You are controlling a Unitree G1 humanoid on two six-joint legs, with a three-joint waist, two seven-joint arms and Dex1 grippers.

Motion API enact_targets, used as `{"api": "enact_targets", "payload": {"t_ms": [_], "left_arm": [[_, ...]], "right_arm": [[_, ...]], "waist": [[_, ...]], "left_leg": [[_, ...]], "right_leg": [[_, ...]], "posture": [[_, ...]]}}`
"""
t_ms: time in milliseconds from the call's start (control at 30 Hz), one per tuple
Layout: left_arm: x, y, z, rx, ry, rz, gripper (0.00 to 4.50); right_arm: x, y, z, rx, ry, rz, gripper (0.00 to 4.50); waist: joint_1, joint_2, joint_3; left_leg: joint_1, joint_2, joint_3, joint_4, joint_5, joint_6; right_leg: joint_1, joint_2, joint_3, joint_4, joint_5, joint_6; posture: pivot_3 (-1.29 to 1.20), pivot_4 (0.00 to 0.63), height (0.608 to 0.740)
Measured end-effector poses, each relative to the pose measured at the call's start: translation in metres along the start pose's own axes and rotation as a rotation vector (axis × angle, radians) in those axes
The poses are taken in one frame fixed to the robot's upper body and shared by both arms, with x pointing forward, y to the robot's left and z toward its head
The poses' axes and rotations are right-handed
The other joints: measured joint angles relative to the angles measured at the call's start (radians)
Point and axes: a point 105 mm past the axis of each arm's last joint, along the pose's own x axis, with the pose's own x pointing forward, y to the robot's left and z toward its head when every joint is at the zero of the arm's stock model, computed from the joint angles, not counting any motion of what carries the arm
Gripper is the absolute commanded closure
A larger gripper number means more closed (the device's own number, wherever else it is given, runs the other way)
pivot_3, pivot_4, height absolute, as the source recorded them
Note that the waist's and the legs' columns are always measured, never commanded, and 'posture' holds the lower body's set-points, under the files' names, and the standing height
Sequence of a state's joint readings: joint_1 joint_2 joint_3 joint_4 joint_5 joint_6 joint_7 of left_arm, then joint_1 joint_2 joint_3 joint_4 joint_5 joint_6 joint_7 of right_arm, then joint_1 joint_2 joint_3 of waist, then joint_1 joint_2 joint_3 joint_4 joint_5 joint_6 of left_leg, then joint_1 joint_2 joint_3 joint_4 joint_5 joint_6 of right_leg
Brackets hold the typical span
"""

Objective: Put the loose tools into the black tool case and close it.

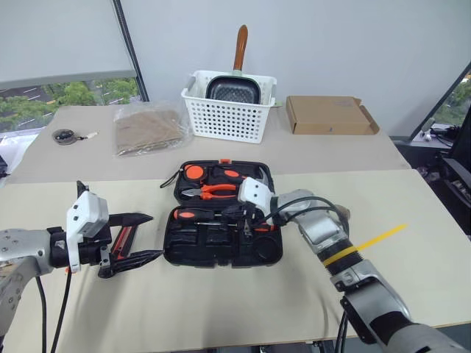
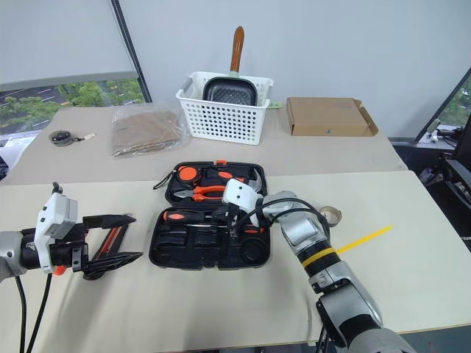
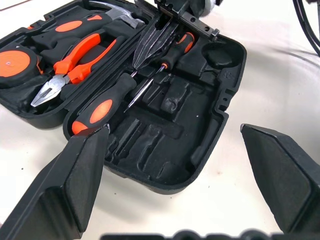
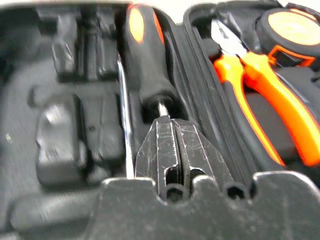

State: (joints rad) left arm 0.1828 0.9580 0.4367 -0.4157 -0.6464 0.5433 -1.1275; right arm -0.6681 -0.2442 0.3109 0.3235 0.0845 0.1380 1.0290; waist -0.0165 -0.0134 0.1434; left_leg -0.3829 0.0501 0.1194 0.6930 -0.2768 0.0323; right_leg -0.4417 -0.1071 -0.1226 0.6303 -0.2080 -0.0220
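Nearest us, the left gripper (image 1: 151, 237) hovers just left of the black tool case (image 1: 221, 250), its two fingers (image 3: 75, 175) spread as wide as they go and holding nothing. Beneath it on the table lies one orange-and-black tool (image 1: 121, 239), which we take for the utility knife, though its shape is too hidden for us to be sure.

Next comes the open case, lying flat. In its near half we count two black-and-orange screwdrivers, one large (image 3: 100, 105) and one smaller (image 3: 177, 47), side by side in the moulded recesses. The right gripper (image 4: 167, 122) reaches in over them, its fingers pressed together with nothing between them, the tips right at the large screwdriver's shaft. We judge that it is seating that screwdriver in its slot.

Right of the case, just beyond the right arm, one tan tape ring (image 2: 329, 215) sits on the table, outside the case.

The far half of the case holds one pair of orange-handled pliers (image 1: 213, 191), one hammer (image 3: 117, 12) and one round orange-faced tape measure (image 1: 193, 172).

So we are mid-loading: five tools in, at least two loose, and we cannot pick out the thin tester. Next, the left gripper needs to drop over the tool below it and close, and the right arm must clear out of the case first.

Farthest back stand one white basket (image 1: 228, 118) with a pan, one plastic bag (image 1: 147, 129) and one cardboard box (image 1: 330, 115).
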Motion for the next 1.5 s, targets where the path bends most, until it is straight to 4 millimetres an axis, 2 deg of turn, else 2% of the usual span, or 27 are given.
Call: {"api": "enact_targets", "payload": {"t_ms": [33,133,233,367,533,667,700,967,1100,1333,1433,1500], "left_arm": [[-0.002,0.001,-0.005,-0.011,0.011,0.026,0.00],[-0.010,0.007,-0.018,-0.057,0.020,0.149,0.00],[-0.018,0.011,-0.027,-0.110,0.007,0.259,0.00],[-0.029,0.012,-0.036,-0.182,-0.063,0.424,0.00],[-0.050,0.026,-0.042,-0.199,-0.086,0.620,0.00],[-0.067,0.040,-0.066,-0.230,-0.046,0.757,0.00],[-0.069,0.042,-0.072,-0.245,-0.039,0.782,0.00],[-0.068,0.058,-0.113,-0.318,0.028,0.831,0.00],[-0.066,0.066,-0.119,-0.313,0.037,0.834,0.00],[-0.058,0.075,-0.118,-0.282,0.067,0.795,0.00],[-0.056,0.075,-0.119,-0.306,0.061,0.771,0.77],[-0.054,0.075,-0.118,-0.313,0.050,0.761,1.49]], "right_arm": [[-0.003,-0.002,0.005,0.000,-0.036,-0.005,4.45],[-0.022,-0.012,0.039,-0.015,-0.250,-0.047,4.45],[-0.035,-0.008,0.053,-0.059,-0.305,-0.015,4.45],[-0.055,0.001,0.049,-0.025,-0.286,0.060,3.30],[-0.067,0.010,0.052,-0.023,-0.269,0.129,1.61],[-0.075,0.020,0.051,-0.008,-0.262,0.174,0.22],[-0.076,0.021,0.051,-0.011,-0.257,0.179,0.01],[-0.090,0.023,0.050,-0.044,-0.219,0.163,0.01],[-0.099,0.024,0.056,-0.058,-0.241,0.156,0.01],[-0.106,0.024,0.052,-0.056,-0.206,0.142,0.01],[-0.106,0.025,0.054,-0.065,-0.207,0.139,0.00],[-0.105,0.025,0.055,-0.069,-0.208,0.139,0.00]], "waist": [[0.000,0.000,0.000],[0.002,0.000,0.000],[0.005,0.000,0.000],[0.009,0.000,0.001],[0.010,0.000,0.000],[0.012,0.001,0.001],[0.012,0.001,0.001],[0.029,0.000,0.000],[0.029,0.000,0.000],[0.030,0.000,0.000],[0.030,0.000,0.000],[0.030,0.000,0.000]], "left_leg": [[-0.001,0.000,0.000,0.000,0.000,0.000],[-0.001,-0.001,0.000,0.000,-0.001,0.001],[-0.001,-0.001,0.000,0.000,-0.004,0.006],[-0.002,-0.001,0.000,0.001,-0.007,0.011],[0.000,-0.001,-0.001,0.001,-0.007,0.011],[0.000,0.000,-0.001,0.001,-0.008,0.010],[0.000,0.000,-0.001,0.001,-0.008,0.010],[-0.002,-0.001,-0.001,0.001,-0.011,0.008],[-0.002,-0.001,-0.001,0.001,-0.011,0.009],[-0.001,-0.001,-0.001,0.001,-0.011,0.008],[-0.001,-0.001,-0.001,0.001,-0.011,0.008],[-0.001,-0.001,-0.001,0.001,-0.012,0.007]], "right_leg": [[0.000,0.001,-0.001,0.000,0.000,0.000],[0.000,0.000,-0.001,-0.001,0.001,-0.002],[0.001,-0.002,-0.001,-0.002,0.002,-0.004],[0.002,-0.007,-0.001,-0.004,0.002,-0.004],[0.002,-0.006,-0.002,-0.003,0.002,-0.003],[0.001,-0.005,-0.002,-0.002,0.001,-0.001],[0.001,-0.005,-0.002,-0.002,0.001,-0.001],[0.001,-0.006,-0.002,-0.004,0.002,-0.004],[0.001,-0.007,-0.003,-0.005,0.003,-0.005],[0.001,-0.007,-0.003,-0.004,0.002,-0.003],[0.001,-0.008,-0.003,-0.004,0.001,-0.002],[0.001,-0.008,-0.003,-0.004,0.001,-0.002]], "posture": [[0.00,0.150,0.700],[0.00,0.150,0.700],[0.00,0.150,0.700],[0.00,0.150,0.700],[0.00,0.150,0.700],[0.00,0.150,0.700],[0.00,0.150,0.700],[0.00,0.150,0.700],[0.00,0.150,0.700],[0.00,0.150,0.700],[0.00,0.150,0.700],[0.00,0.150,0.700]]}}
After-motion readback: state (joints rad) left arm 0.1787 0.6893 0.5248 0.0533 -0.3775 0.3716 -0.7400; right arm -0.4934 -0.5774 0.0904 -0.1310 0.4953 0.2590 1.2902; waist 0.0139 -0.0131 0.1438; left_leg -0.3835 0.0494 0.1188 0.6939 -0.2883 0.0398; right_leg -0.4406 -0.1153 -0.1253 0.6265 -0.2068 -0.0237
